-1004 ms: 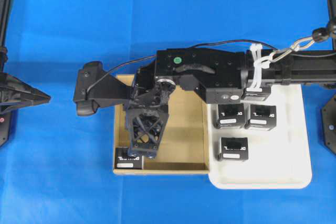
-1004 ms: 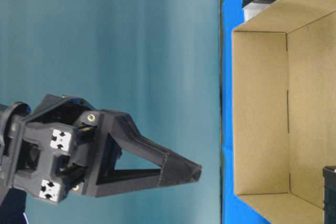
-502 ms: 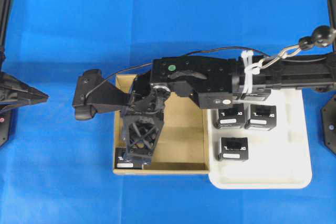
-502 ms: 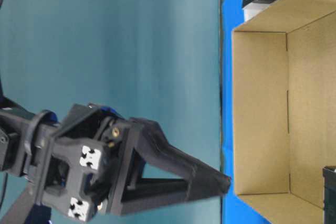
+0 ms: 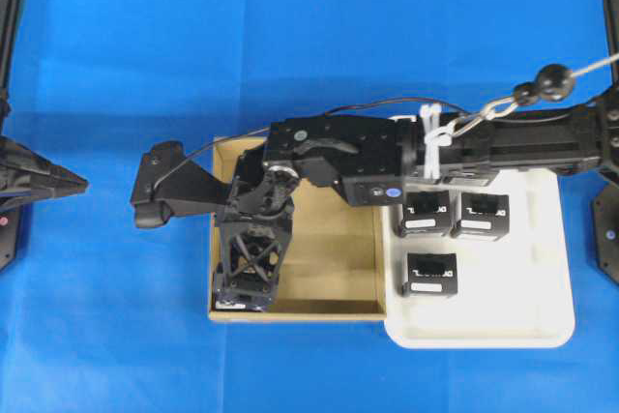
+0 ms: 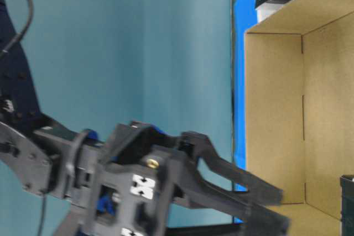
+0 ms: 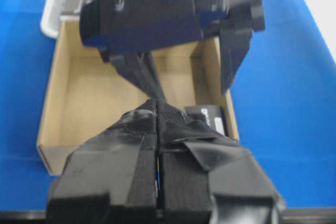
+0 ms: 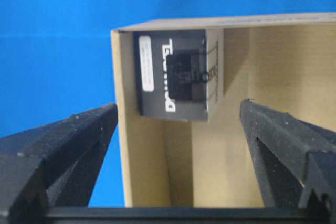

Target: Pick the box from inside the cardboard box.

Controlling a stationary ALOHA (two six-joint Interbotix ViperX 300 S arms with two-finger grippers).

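The black box with white lettering lies in the front-left corner of the cardboard box. In the right wrist view my right gripper is open. It hangs just above the box, one finger outside the carton's left wall and the other over its floor. From overhead the right gripper covers most of the box. My left gripper stays shut at the table's left edge, apart from everything. Its closed tips point toward the carton and the box.
A white tray touches the carton's right side; four black boxes show in it. The right arm spans the tray's back and the carton. Blue cloth surrounds both.
My right gripper went from shut to open and dropped toward the carton's front-left corner, now covering the box from overhead. The left gripper stayed put.
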